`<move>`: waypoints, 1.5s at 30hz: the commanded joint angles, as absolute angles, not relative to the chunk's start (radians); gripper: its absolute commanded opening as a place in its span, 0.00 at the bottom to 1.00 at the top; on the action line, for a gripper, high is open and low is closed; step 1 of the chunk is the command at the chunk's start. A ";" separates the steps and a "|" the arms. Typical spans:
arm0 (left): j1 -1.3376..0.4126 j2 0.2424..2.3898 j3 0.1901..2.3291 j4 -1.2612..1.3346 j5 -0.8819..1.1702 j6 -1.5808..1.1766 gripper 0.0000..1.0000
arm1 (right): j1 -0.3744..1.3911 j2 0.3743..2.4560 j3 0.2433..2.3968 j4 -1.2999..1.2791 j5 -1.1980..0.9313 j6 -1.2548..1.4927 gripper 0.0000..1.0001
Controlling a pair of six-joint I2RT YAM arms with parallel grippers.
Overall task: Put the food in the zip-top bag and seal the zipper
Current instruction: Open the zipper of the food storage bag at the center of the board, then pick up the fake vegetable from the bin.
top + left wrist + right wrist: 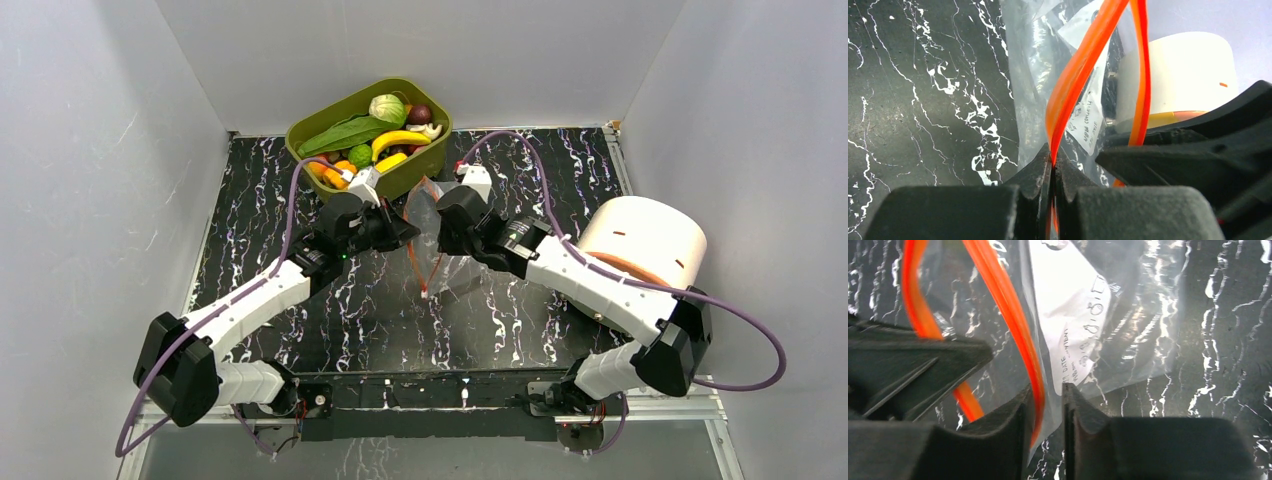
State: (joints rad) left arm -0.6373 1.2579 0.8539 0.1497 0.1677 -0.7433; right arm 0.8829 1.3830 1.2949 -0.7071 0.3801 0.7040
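The clear zip-top bag (445, 268) is held up between my two grippers over the middle of the black marble table. My left gripper (407, 233) (1053, 162) is shut on one side of the red-orange zipper (1075, 80) at the bag's mouth. My right gripper (446, 236) (1050, 397) is open, with the other zipper side (1008, 315) and the bag's edge (1128, 340) loose between its jaws, the strip against the left finger. The food lies in the olive-green tub (420, 172): a green leaf (345, 133), a banana (400, 138), a cabbage (387, 108) and a purple ball (420, 114).
A white cylinder with an orange band (642, 245) (1178, 75) stands at the right of the table, close to the right arm. The tub sits at the far edge against the back wall. Grey walls close in the table on three sides.
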 commanded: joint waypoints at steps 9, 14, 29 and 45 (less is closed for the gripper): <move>-0.635 1.238 0.932 -0.074 -0.011 -0.548 0.00 | 0.882 1.248 1.501 -0.920 0.753 0.616 0.00; -0.635 1.207 0.941 -0.098 -0.002 -0.559 0.00 | 0.882 1.250 1.437 -0.906 0.682 0.625 0.00; -0.635 1.173 0.945 0.027 0.120 -0.567 0.59 | 0.880 1.223 1.299 -0.712 0.672 0.525 0.00; -0.591 1.324 1.236 -0.199 0.057 -0.262 0.98 | 0.723 1.250 1.413 -0.775 0.646 0.359 0.00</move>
